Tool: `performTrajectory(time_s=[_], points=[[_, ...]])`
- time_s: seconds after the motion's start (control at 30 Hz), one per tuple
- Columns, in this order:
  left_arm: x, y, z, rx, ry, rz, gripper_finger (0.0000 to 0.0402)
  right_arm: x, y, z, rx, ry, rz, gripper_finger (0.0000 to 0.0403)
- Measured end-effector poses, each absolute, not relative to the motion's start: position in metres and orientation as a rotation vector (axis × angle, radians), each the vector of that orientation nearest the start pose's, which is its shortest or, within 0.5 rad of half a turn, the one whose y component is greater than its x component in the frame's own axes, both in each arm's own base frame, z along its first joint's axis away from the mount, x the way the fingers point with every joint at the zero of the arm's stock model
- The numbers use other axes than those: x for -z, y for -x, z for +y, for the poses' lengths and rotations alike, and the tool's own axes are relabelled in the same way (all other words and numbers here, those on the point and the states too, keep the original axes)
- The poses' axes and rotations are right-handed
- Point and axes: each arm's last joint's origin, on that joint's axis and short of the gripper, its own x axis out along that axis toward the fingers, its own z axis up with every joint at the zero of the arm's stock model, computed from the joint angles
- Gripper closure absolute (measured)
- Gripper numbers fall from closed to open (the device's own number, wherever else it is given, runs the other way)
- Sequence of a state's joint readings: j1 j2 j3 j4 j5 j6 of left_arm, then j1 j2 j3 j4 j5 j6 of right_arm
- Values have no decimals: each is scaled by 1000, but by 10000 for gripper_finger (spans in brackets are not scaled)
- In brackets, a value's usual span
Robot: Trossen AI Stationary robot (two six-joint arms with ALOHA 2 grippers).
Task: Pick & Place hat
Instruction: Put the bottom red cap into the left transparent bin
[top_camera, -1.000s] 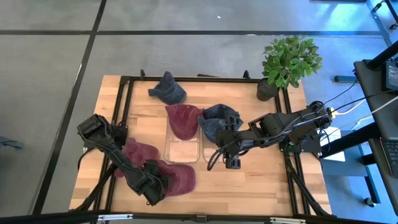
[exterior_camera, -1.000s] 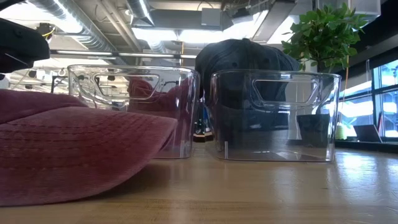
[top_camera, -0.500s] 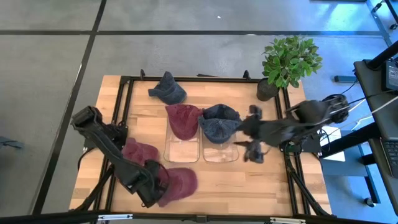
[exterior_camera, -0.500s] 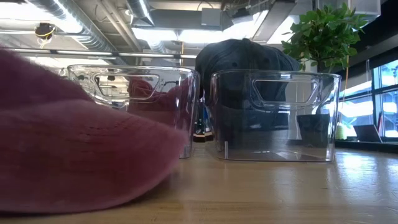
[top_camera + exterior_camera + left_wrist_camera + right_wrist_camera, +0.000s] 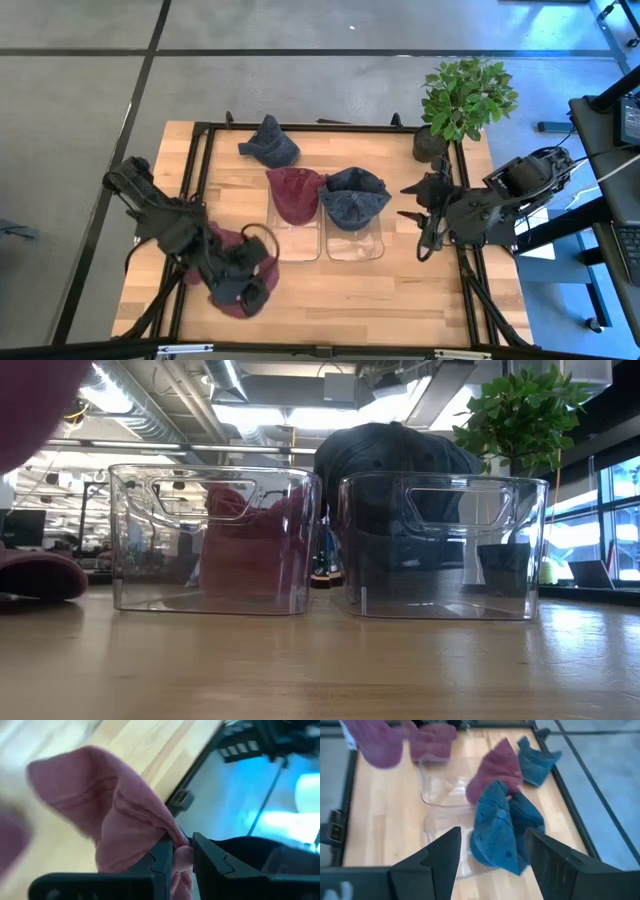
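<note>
Over the surface's (image 5: 400, 290) front-left corner, left tool (image 5: 243, 285) pinches a maroon hat (image 5: 120, 820), lifted. Right tool (image 5: 425, 215), fingers spread, empty, near right edge.

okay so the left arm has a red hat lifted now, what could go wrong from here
The left gripper pinches only a fold of the red hat, so it might slip out on the way. The red hat already draped over the left clear bin may block the drop.

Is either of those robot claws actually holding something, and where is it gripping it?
Yes: the left gripper pinches a maroon hat by a bunched fold of its fabric. The right gripper is open, holding nothing.
</note>
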State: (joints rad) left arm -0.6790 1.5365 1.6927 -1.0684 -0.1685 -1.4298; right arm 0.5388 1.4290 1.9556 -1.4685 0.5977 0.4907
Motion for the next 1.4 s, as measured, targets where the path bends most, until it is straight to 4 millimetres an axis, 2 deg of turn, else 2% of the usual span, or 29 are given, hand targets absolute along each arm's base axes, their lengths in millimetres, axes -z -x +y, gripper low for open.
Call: performTrajectory(time_s=[0.13, 0.3, 0.6, 0.87, 1.1, 1.27, 1.4], points=[[-414, -247, -169, -48, 717, 892, 354, -463, -195, 97, 287, 51, 766, 181], [-434, -258, -144, 67, 411, 790, 354, -463, -195, 97, 295, 31, 762, 181], [-440, -274, -104, 104, 85, 741, 354, -463, -195, 96, 307, 3, 757, 181], [-428, -271, -70, 59, -84, 912, 354, -463, -195, 96, 319, -25, 752, 181], [-416, -283, -53, 102, -230, 999, 354, -464, -195, 95, 359, -33, 726, 181], [-397, -296, -47, 128, -292, 1122, 354, -464, -195, 95, 375, -54, 718, 181], [-375, -307, -43, 112, -410, 1279, 354, -462, -198, 97, 389, -71, 716, 181]])
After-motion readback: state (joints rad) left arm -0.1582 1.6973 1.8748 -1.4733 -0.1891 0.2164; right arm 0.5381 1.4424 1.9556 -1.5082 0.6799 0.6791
